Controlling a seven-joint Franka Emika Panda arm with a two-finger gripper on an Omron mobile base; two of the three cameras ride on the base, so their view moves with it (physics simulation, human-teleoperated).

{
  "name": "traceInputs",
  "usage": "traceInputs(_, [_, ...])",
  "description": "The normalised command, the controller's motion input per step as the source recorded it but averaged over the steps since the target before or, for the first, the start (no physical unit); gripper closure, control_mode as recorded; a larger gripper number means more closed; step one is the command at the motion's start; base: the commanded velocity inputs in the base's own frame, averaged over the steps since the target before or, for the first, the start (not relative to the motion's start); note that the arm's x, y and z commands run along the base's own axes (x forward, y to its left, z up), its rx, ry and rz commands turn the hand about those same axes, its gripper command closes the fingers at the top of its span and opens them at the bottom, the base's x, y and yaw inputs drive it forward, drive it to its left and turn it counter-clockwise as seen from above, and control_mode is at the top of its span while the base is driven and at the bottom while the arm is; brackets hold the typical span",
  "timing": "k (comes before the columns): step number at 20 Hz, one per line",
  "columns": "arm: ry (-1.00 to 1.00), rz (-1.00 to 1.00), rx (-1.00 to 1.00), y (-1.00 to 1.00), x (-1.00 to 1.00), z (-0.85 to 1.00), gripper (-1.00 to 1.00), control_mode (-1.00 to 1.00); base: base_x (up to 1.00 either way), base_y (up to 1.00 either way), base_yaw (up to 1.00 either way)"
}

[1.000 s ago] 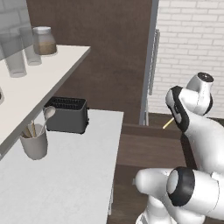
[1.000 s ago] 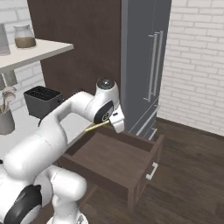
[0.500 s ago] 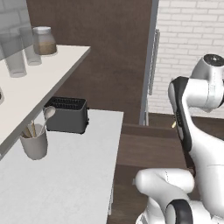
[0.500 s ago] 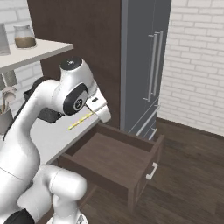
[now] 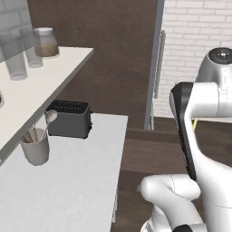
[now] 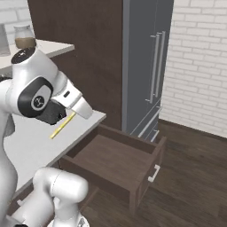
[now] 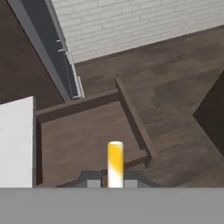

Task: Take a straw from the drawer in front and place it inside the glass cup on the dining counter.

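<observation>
The straw (image 7: pixel 115 164) is a thin yellow stick, and my gripper (image 7: pixel 114 183) is shut on its lower end in the hand view. From the right base view the straw (image 6: pixel 62 125) slants out below my hand, over the edge of the white worktop. A short piece of the straw (image 5: pixel 195 123) peeks out behind my forearm in the left base view. The drawer (image 6: pixel 133 146) stands pulled out, dark brown with bare boards inside, and it lies below my hand (image 7: pixel 131 113). The glass cup is out of view, and only a dark corner of the dining counter shows at the right edge of the hand view.
A black toaster (image 5: pixel 68 118) and a utensil pot (image 5: pixel 36 146) stand on the white worktop (image 5: pixel 77 181). Glasses and a jar (image 5: pixel 45 41) sit on the shelf above. A tall grey fridge (image 6: pixel 146 66) rises behind the drawer, with wood floor (image 6: pixel 195 177) to its right.
My arm has risen and swung from over the drawer toward the worktop side, carrying the straw along. The drawer stays pulled out as before.
</observation>
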Motion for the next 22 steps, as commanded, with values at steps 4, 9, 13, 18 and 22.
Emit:
traceInputs(4, [0.0,0.01,-0.03,0.0,-0.16,0.03,1.0,1.0,-0.61,0.0,0.0])
traceInputs(9, [0.0,0.0,0.0,0.0,0.0,0.0,1.0,1.0,-1.0,-0.12,-0.02])
traceInputs(13, [0.0,0.0,0.0,0.0,0.0,0.0,1.0,1.0,-0.88,-0.71,-0.09])
traceInputs(18, [0.0,0.0,0.0,0.0,0.0,0.0,1.0,1.0,-0.27,-1.0,0.0])
traceInputs(22, [0.0,0.0,0.0,0.0,0.0,0.0,1.0,1.0,0.03,-1.0,0.0])
